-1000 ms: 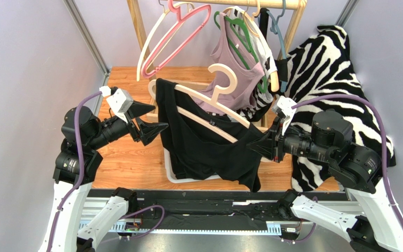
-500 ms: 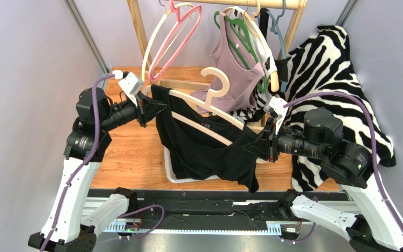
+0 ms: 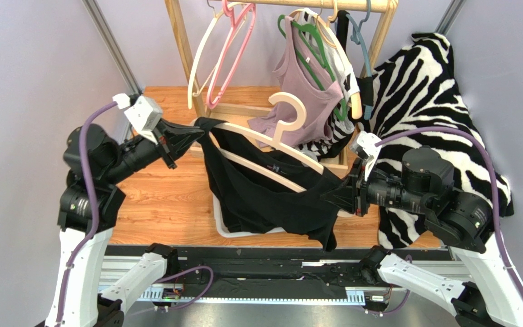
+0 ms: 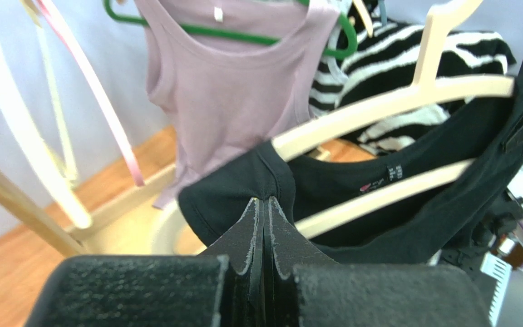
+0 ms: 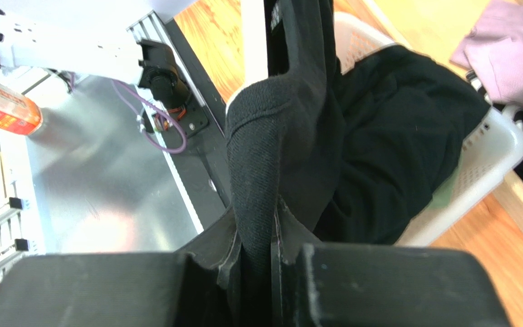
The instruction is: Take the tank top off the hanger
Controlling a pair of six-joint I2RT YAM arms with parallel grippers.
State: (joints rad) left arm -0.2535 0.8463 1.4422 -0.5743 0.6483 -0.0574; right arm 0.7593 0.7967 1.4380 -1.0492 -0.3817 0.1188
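Observation:
A black tank top point(image 3: 271, 197) hangs on a cream hanger point(image 3: 291, 109) held tilted in the air between my two arms. My left gripper point(image 3: 199, 131) is shut on the top's left shoulder strap, which still lies over the hanger near its upper end. In the left wrist view the closed gripper point(image 4: 264, 202) pinches the black strap point(image 4: 244, 184) in front of the hanger arm point(image 4: 380, 109). My right gripper point(image 3: 329, 195) is shut on the fabric-covered lower right end. In the right wrist view that gripper point(image 5: 271, 218) clamps thick black cloth point(image 5: 278, 136) below the hanger's bar point(image 5: 252, 41).
A white basket point(image 3: 220, 218) sits on the wooden table point(image 3: 162, 197) under the hanging top. Behind, a wooden rail point(image 3: 325, 5) carries a pink hanger point(image 3: 233, 48) and a mauve top on a green hanger point(image 3: 298, 88). A zebra cloth point(image 3: 428, 88) lies at the right.
My left gripper went from open beside the top to shut on its left strap, and rose a little. The right gripper kept its grip.

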